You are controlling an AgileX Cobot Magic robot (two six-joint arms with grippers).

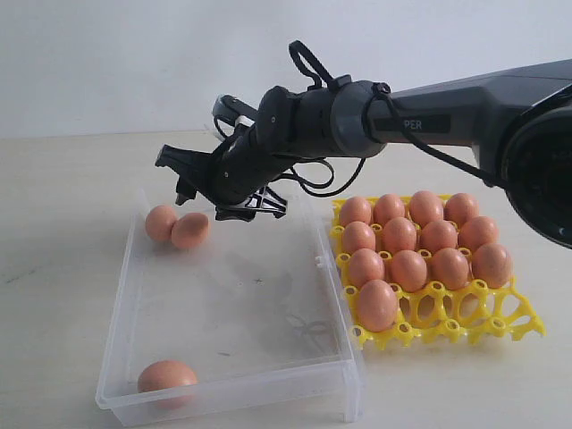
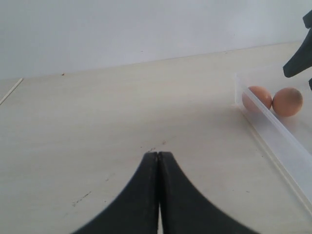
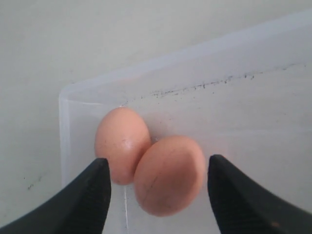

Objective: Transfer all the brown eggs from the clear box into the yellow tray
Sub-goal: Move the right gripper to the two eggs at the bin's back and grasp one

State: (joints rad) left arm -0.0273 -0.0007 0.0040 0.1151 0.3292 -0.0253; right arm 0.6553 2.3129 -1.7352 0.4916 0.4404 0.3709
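Exterior, right claw [image 1: 201, 201]: wide open and empty, low over the far corner of the box [image 1: 228, 393].
Exterior, egg pair [image 1: 190, 231]: just below the claw, the two eggs touching.
Exterior, single egg [image 1: 167, 375]: well apart from the claw, in the near corner.
Exterior, tray [image 1: 465, 308]: beside the box, behind the claw on its arm's side; thirteen eggs [image 1: 408, 270] sit in its cups.
Left wrist, left claw [image 2: 158, 155]: closed tight, nothing in it, over the table [image 2: 97, 126].
Left wrist, box [image 2: 273, 129]: ahead of this claw and to one side, well apart; the egg pair [image 2: 287, 101] lies behind its wall.
Right wrist, right claw [image 3: 158, 159]: fingers [image 3: 92, 195] spread wide, gripping nothing.
Right wrist, egg pair [image 3: 168, 175]: just ahead, between the fingers, in the corner of the box [image 3: 234, 63].
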